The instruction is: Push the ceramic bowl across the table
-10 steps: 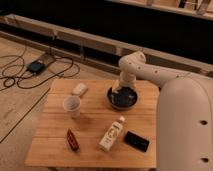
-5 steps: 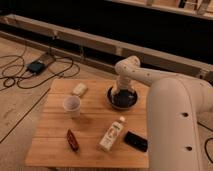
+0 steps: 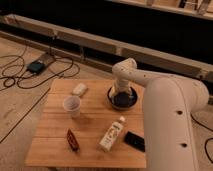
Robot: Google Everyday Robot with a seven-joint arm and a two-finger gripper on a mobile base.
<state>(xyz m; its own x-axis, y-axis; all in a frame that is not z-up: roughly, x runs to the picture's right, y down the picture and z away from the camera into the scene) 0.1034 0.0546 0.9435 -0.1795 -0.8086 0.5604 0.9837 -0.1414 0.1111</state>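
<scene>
- Ceramic bowl: dark, glossy, wide and round. Sits toward the far right of the table as viewed, close to the far edge and well apart from the near one.
- Gripper: down at the bowl, hanging from the bent white arm that reaches in from the right. Sits roughly over the bowl's middle, fingers down inside the rim. Touching or only hovering: cannot tell.
- Jaw state: open. Nothing visibly held.
- Handling, as a judgement: probably weighty for its size, fully rigid, no give under pressure. Glazed surface likely slick, so a contact point may skate sideways. Breakable if sent over an edge.
- Should slide readily on the smooth plank top; the low, wide shape makes tipping unlikely.
- Where to engage, as a judgement: no grasp needed for a push. Best contact is low on the outer wall, or against the inner wall from within the bowl. A push high on the rim risks a tilt or a slip-off.
- Neighbours: pale cup to the left, apart from the bowl; small white block beyond it; bottle lying on its side nearer the front; flat black item just beside the bottle; red-brown packet front left.
- Risk: a leftward push heads for the cup, a forward one for the bottle.
</scene>
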